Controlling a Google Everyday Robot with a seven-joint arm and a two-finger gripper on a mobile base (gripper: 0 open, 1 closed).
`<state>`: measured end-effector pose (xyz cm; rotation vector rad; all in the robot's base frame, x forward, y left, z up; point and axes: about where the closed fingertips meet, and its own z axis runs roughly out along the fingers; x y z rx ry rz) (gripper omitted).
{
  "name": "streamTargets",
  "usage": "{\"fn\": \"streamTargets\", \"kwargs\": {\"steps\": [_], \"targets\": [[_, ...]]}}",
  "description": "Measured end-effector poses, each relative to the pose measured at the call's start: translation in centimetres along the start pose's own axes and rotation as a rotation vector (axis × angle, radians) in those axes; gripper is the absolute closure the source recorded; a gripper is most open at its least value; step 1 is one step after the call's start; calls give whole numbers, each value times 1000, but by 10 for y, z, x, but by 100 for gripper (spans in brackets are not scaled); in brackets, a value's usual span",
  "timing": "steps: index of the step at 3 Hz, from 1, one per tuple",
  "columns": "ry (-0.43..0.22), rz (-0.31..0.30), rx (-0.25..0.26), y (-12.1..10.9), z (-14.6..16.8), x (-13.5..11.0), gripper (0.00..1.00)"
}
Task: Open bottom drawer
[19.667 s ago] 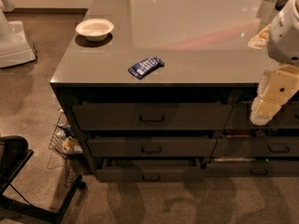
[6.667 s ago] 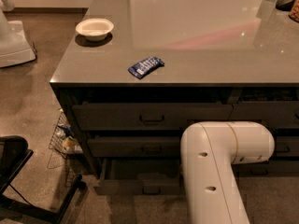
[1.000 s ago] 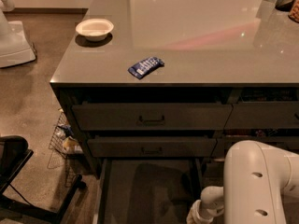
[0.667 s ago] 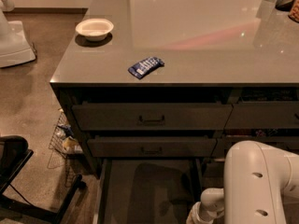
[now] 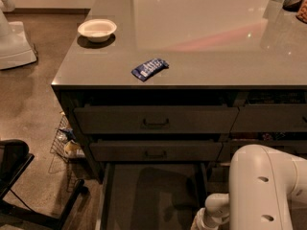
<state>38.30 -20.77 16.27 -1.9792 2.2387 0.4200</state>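
Grey bench (image 5: 201,56) above, bottom drawer (image 5: 153,195) stands well out. It is probably rigid and smooth-running, best taken at its centre pull, out of view. Gripper (image 5: 205,221) sits by its right front — open or closed, cannot tell.

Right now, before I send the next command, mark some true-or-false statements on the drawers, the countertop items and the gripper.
1. The bottom drawer is pulled out, with its dark interior showing. True.
2. The white bowl sits inside that drawer. False: it stands on the countertop, near the far left corner.
3. The blue packet lies on the countertop near the front edge. True.
4. The middle drawer is pulled out just as far. False: its front sits back under the counter.
5. The gripper hovers over the countertop. False: it is low at the bottom edge of the view, by the open drawer's right side.
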Motion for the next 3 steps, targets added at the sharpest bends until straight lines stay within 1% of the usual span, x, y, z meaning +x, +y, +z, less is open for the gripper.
{"fn": "streamTargets", "kwargs": {"steps": [1,2,3], "targets": [[-1,0,-4,2,2,0,5],[-1,0,-6,3,2,0,0],[-1,0,-6,3,2,0,0]]}}
